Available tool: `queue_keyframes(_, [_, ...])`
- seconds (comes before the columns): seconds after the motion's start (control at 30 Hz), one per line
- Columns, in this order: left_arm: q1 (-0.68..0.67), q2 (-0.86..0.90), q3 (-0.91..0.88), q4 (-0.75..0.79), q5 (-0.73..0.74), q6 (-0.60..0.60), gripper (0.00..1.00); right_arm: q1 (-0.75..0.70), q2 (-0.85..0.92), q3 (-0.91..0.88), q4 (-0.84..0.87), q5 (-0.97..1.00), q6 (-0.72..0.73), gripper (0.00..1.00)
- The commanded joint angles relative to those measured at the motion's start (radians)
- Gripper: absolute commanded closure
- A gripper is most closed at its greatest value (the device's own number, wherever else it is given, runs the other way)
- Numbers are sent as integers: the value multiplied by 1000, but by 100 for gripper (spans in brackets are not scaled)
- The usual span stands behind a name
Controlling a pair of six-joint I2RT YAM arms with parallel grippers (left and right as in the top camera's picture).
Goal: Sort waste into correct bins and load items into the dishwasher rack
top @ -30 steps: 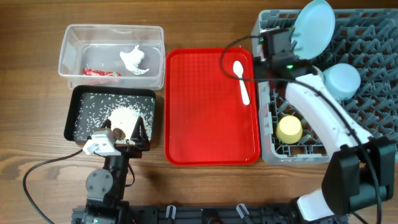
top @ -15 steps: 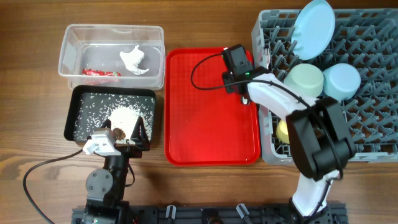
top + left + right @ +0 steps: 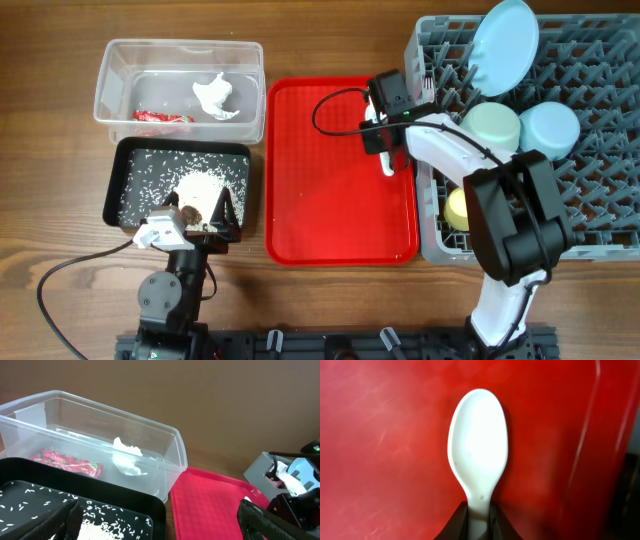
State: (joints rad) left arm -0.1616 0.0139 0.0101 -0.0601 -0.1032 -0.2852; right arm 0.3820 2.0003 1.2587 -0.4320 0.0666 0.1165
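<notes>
The right tool (image 3: pixel 479 517) pinches the narrow neck of the glossy white plastic spoon (image 3: pixel 479 445), its smooth oval bowl face up on the shiny red tray (image 3: pixel 380 435), while the left tool (image 3: pixel 160 522) hangs spread over the rice-speckled black tray (image 3: pixel 107 496).

Ahead of me at eleven o'clock, the clear tub (image 3: pixel 115 411) holds a red wrapper (image 3: pixel 67 461) and white tissue (image 3: pixel 126 457); black tray (image 3: pixel 115 497) with rice (image 3: pixel 105 527) at eleven, red tray (image 3: pixel 210 505) at twelve.
</notes>
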Motion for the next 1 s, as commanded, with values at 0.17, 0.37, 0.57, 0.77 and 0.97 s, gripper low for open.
queue_keyframes(0.17, [6,-7,-5,-1,5,16,0,-56,-372,-8,-41,113,17,89])
queue_keyframes(0.37, [6,-7,-5,-1,5,16,0,-217,-327,-8,-19,95,-27,89])
queue_keyframes(0.57, [6,-7,-5,0,5,16,0,-195,-417,2,-119,29,-91,46])
queue_keyframes(0.77, [6,-7,-5,-1,5,16,0,-182,-833,10,-195,-371,-61,0])
queue_keyframes(0.97, [6,-7,-5,-1,5,16,0,-182,-1097,10,-481,-433,-66,0])
